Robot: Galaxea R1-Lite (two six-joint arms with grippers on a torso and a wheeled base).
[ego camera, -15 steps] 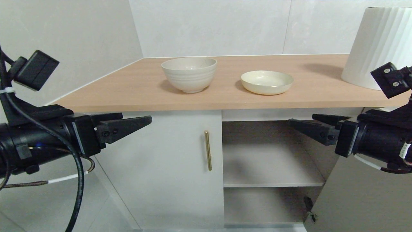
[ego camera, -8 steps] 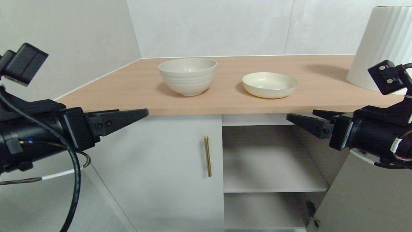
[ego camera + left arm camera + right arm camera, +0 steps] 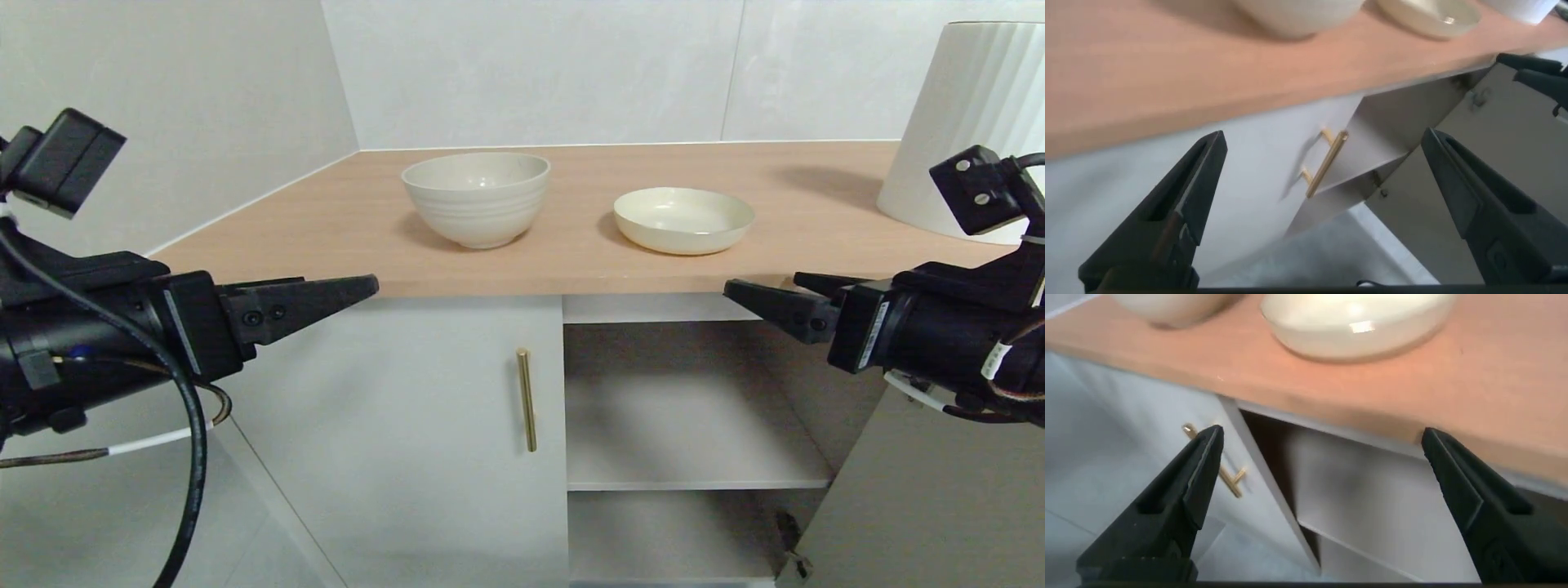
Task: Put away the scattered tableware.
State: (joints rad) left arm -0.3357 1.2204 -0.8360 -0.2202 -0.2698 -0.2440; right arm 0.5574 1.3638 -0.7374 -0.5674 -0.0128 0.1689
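A deep cream bowl [image 3: 475, 196] with ribbed sides stands on the wooden counter [image 3: 326, 237], left of centre. To its right sits a shallow cream dish [image 3: 683, 219]. My left gripper [image 3: 343, 286] is open and empty at the height of the counter's front edge, left of and nearer than the bowl. My right gripper [image 3: 763, 287] is open and empty at that edge too, just below and in front of the dish. The left wrist view has the bowl [image 3: 1298, 12] and dish [image 3: 1429, 15] beyond its gripper [image 3: 1323, 155]. The right wrist view has the dish [image 3: 1355, 318] just above its gripper [image 3: 1319, 449].
Under the counter is a white cabinet. Its left door [image 3: 424, 425] is closed and carries a brass handle [image 3: 526, 400]. The right compartment stands open with a bare shelf [image 3: 694, 441], its door [image 3: 914, 498] swung out to the right. A tall white ribbed object [image 3: 971, 122] stands at the counter's right end.
Both grippers have stayed at the level of the counter's front edge. The head view has shifted a little. Bowl and dish have stayed in place.
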